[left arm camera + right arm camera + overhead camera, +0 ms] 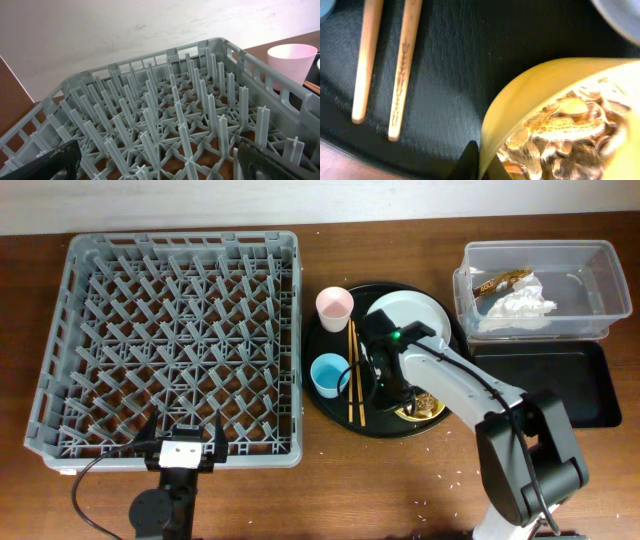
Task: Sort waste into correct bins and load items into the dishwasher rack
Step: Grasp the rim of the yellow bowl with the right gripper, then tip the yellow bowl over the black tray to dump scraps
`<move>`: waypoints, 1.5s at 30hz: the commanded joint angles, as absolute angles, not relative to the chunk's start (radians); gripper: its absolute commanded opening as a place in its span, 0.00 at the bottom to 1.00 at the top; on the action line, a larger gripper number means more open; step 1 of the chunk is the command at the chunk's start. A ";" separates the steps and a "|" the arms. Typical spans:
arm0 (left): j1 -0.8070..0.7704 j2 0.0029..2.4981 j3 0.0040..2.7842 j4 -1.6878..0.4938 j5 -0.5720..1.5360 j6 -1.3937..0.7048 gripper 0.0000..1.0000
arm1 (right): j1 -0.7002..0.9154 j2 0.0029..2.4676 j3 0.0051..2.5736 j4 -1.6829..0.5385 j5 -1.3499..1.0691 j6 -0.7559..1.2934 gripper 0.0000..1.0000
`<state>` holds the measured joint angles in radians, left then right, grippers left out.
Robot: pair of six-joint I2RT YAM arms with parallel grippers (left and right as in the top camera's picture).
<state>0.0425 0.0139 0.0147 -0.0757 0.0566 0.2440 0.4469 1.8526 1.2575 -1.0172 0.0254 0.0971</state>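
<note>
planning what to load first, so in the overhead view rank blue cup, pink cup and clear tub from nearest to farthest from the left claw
Measured from the left claw, which is at the rack's near edge:
1. the blue cup, on the round tray's left side
2. the pink cup, at that tray's far left edge
3. the clear tub, far off at the back right

I can read no word, number or brand mark anywhere. One of the chopsticks [402, 65] under my right wrist bears a line of dark marks along its side, too blurred to read. The print on the wrapper [505, 278] is too small to read.
</note>
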 commanded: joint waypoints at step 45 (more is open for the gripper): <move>0.049 0.008 0.009 -0.076 0.064 0.248 0.99 | -0.813 1.720 1.046 -0.716 -1.319 -0.179 0.04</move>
<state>0.0425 0.0139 0.0147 -0.0761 0.0566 0.2440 -0.7921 1.6806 1.0523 -0.7280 -1.2007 -0.1650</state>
